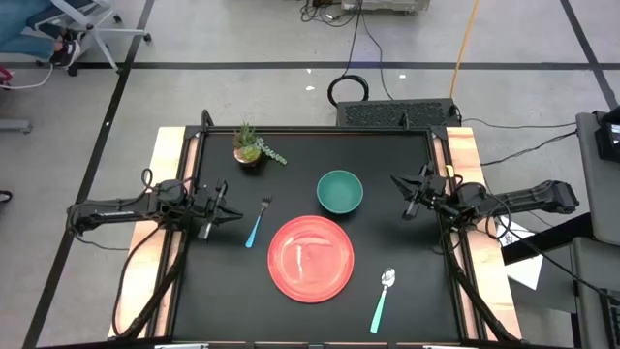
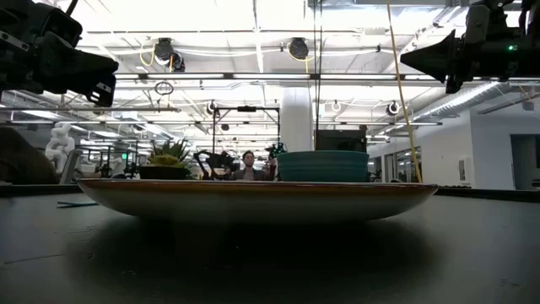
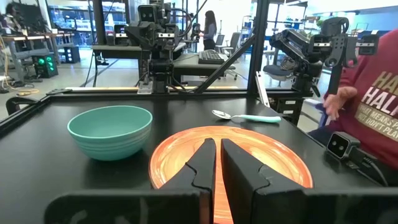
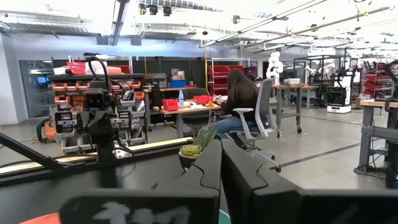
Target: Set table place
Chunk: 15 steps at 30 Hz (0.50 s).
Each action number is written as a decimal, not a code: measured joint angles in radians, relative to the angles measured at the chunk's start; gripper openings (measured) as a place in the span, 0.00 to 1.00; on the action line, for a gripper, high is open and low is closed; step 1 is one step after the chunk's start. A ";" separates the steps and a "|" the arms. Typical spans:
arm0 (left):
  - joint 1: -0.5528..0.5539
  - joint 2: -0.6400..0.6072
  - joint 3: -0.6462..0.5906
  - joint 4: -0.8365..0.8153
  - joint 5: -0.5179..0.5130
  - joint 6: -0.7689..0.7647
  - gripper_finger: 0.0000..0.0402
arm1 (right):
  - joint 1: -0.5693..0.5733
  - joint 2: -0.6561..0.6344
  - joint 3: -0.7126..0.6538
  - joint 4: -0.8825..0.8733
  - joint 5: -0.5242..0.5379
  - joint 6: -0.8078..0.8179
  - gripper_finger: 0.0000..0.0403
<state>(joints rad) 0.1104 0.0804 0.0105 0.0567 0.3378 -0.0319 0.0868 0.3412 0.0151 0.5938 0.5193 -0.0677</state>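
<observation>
The left gripper point(image 1: 230, 214) hovers over the left part of the table point(image 1: 223, 291), its two fingers point(image 3: 245, 177) drawn nearly together with only a thin slit between them and nothing in their grasp; it points toward the fork point(image 1: 258, 222), which lies just beyond its tip. The right gripper point(image 1: 409, 206) hangs over the right edge, likewise clenched on nothing, its fingers point(image 4: 242, 171) almost meeting, aimed across the table toward the potted plant point(image 1: 250, 146) at the far edge. Between the two arms lies the place setting: the red plate point(image 1: 310, 257) sits at the centre of the table, the teal bowl point(image 1: 340, 191) just behind it and slightly to the right, apart from its rim, the fork to the plate's left, the spoon point(image 1: 383, 299) to its lower right, bowl end toward the far side. The cutlery looks light, stiff and thin, lying flat on the matte top, so it will likely slip or pivot unless pinched across the teal handle near the middle. The plate is probably rigid and smooth, best taken at its raised rim; the bowl by a pinch over its wall. Either gripper would have to open before taking anything.
</observation>
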 joint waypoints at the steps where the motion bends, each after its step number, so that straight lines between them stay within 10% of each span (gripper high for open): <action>1: 0.000 0.000 0.000 0.000 0.000 0.001 0.08 | 0.000 0.000 0.000 0.000 0.000 0.000 0.00; 15: 0.000 0.000 -0.001 0.009 -0.013 0.001 0.08 | 0.000 0.000 0.000 0.000 0.000 0.001 0.00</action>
<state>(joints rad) 0.1104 0.0803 0.0094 0.0658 0.3253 -0.0310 0.0864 0.3413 0.0153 0.5941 0.5192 -0.0669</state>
